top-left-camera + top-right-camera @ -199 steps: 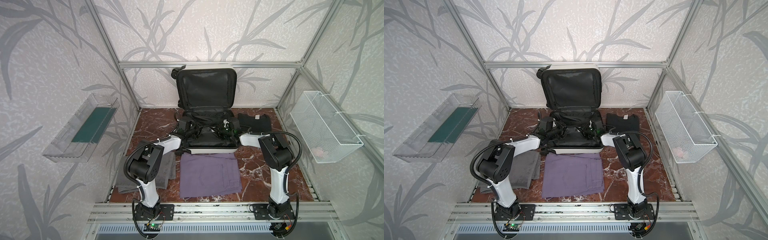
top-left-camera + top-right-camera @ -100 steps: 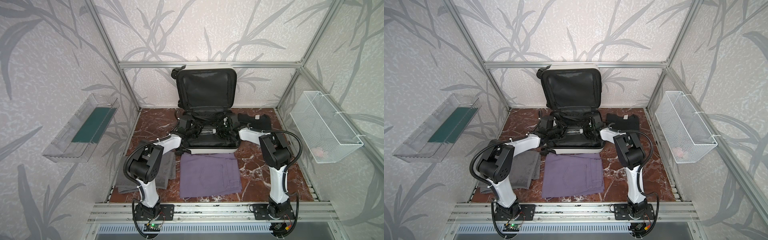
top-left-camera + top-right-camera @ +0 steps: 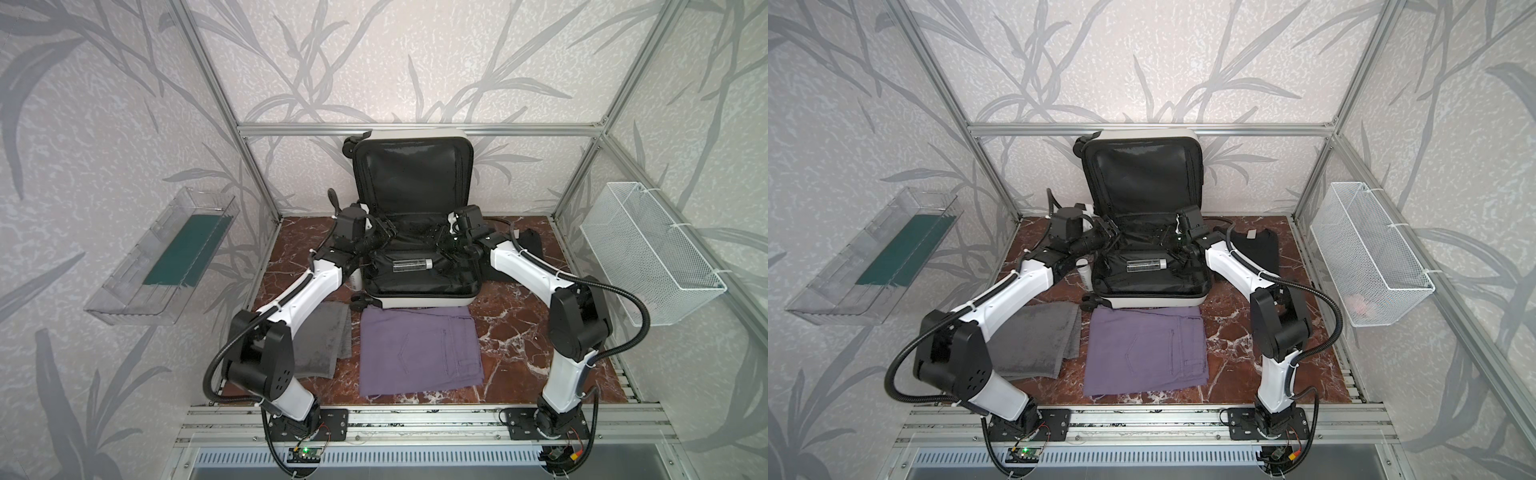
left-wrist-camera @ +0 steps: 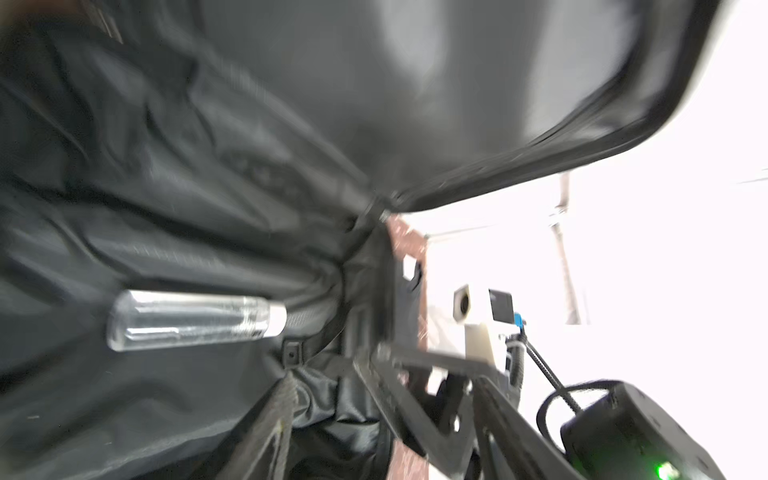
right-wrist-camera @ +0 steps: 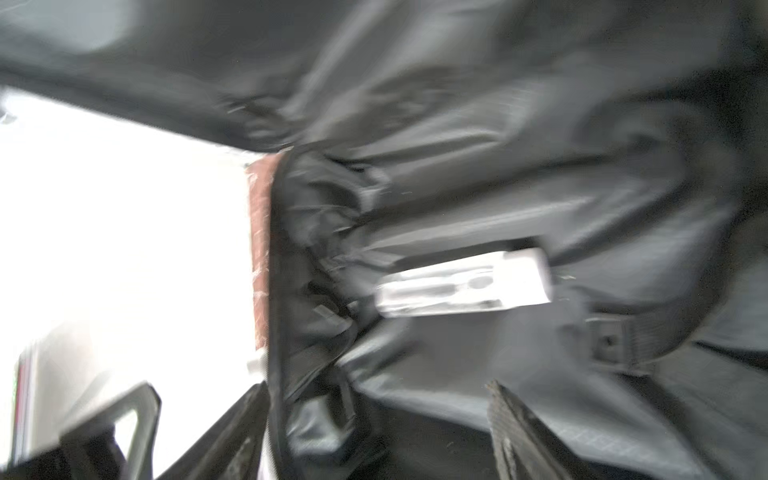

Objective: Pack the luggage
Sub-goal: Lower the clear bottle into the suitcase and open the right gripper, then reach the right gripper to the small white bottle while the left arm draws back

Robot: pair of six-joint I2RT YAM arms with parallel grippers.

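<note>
The luggage lies open at the back of the table, its white shell down and its black-lined lid upright against the wall. A clear tube with a white cap lies loose on the lining. My left gripper hovers open over the luggage's left rear corner. My right gripper is open over the right rear corner. Nothing is held between either pair of jaws. Both wrist views are blurred.
Folded purple trousers and a grey towel lie in front of the luggage. A white bottle stands by its left side, and a black garment lies to its right. A clear tray and a wire basket hang on the side walls.
Both grippers have risen higher over the luggage. The right one has opened wider. The clear tube now lies free on the lining.
</note>
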